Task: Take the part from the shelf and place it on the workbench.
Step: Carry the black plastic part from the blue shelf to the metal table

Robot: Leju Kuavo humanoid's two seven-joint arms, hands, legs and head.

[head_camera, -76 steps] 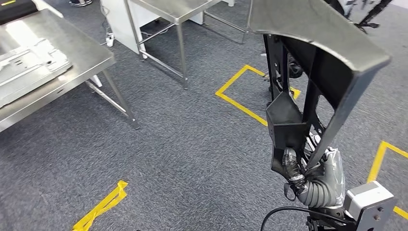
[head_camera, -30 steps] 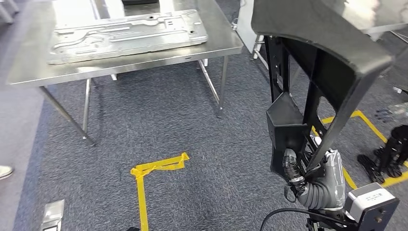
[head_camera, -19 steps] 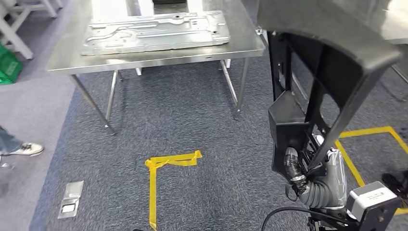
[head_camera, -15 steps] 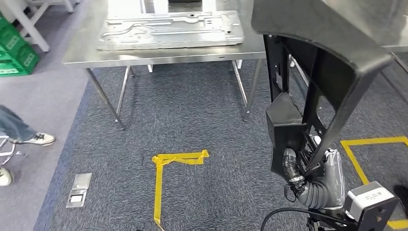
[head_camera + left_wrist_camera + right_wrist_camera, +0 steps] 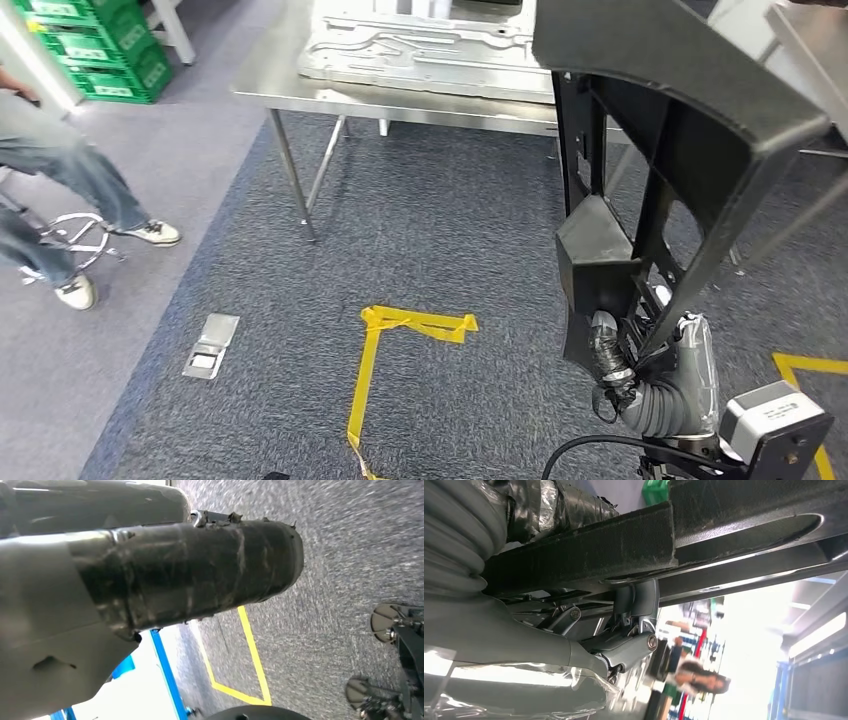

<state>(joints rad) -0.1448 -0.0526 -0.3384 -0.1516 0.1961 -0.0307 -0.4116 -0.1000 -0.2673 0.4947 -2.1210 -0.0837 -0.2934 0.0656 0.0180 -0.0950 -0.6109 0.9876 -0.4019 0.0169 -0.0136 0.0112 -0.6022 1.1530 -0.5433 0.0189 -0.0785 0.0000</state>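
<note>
The right hand point(image 5: 625, 350) is gripping the lower bars of the part point(image 5: 680, 120), a large black frame-like piece it is holding upright at the right of the head view; in the right wrist view its fingers point(image 5: 629, 645) are hooking around one of the part's dark bars point(image 5: 589, 542). The left hand point(image 5: 150, 580) is showing close up in the left wrist view as a tape-wrapped thumb over grey carpet, and I cannot tell how its fingers are lying.

Going left to right in the head view: a person's legs point(image 5: 60, 190) in jeans and pale shoes are resting at the far left, with green crates point(image 5: 100, 45) behind them. A floor socket plate point(image 5: 211, 345) is lying on the carpet. Yellow tape point(image 5: 400, 350) is marking a corner on the floor. Beyond it the steel workbench point(image 5: 300, 95) is carrying a stamped metal sheet point(image 5: 430, 55). The part is hanging in the air in front of the workbench, partly covering its right end. No readable writing or labels are showing.
</note>
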